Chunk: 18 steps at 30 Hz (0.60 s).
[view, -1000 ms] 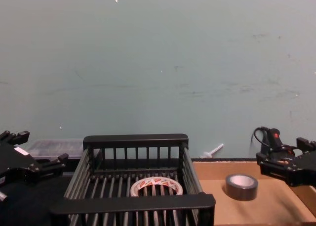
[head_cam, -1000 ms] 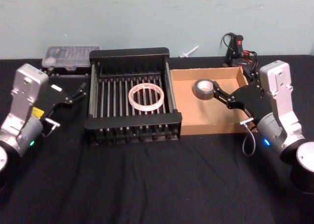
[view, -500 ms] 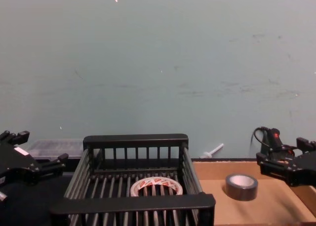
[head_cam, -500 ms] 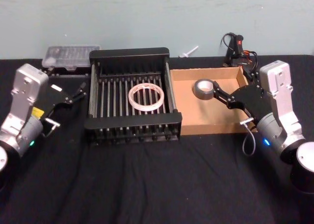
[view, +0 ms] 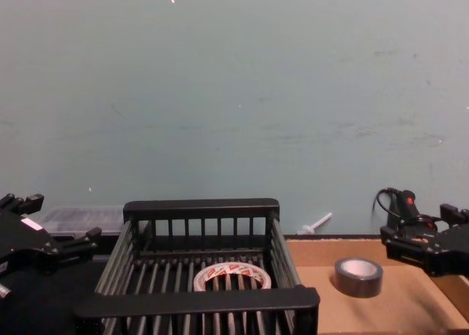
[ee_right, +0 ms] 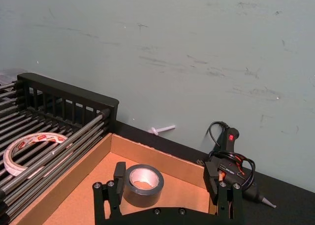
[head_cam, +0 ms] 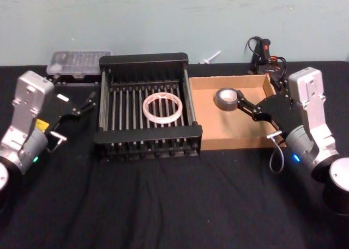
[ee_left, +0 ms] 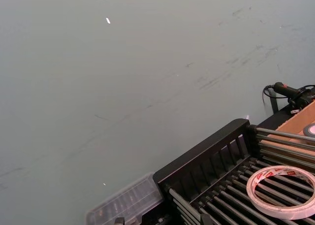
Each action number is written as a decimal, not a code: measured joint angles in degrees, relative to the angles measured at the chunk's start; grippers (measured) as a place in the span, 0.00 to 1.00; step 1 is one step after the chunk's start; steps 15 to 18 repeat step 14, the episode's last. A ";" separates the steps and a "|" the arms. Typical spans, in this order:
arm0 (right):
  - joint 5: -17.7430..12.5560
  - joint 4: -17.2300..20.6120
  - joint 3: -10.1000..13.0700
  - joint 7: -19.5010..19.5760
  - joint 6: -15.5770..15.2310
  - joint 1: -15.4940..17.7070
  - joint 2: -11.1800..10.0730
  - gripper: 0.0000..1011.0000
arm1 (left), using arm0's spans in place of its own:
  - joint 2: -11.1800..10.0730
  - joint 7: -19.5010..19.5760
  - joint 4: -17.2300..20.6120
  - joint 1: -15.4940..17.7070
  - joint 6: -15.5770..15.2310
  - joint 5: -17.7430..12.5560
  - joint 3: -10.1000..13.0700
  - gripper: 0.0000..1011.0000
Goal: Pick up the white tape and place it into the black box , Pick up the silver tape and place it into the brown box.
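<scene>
Fingers spread on both sides, grasping nothing.
I am holding my left gripper point(head_cam: 82, 104) released beside the black box point(head_cam: 147, 59) on the bench point(head_cam: 163, 205), where the white tape point(head_cam: 162, 108) is lying flat on the slats. I am holding my right gripper point(head_cam: 256, 99) released over the brown box's point(head_cam: 234, 143) right side, near the silver tape point(head_cam: 226, 98) sitting on its floor.

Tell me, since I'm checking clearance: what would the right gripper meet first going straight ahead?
Probably the silver tape, lying in the brown box just ahead of the open right gripper; depth is hard to judge.
</scene>
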<state>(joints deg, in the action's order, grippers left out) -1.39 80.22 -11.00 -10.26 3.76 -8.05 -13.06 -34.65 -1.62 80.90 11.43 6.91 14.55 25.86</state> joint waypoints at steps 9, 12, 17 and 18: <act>0.00 0.00 0.00 0.00 0.00 0.00 0.00 0.99 | 0.00 0.00 0.00 0.00 0.00 0.00 0.00 0.99; 0.00 0.00 0.00 0.00 0.00 0.00 0.00 0.99 | 0.00 0.00 0.00 0.00 0.00 0.00 0.00 0.99; 0.00 0.00 0.00 0.00 0.00 0.00 0.00 0.99 | 0.00 0.00 0.00 0.00 0.00 0.00 0.00 0.99; 0.00 0.00 0.00 0.00 0.00 0.00 0.00 0.99 | 0.00 0.00 0.00 0.00 0.00 0.00 0.00 0.99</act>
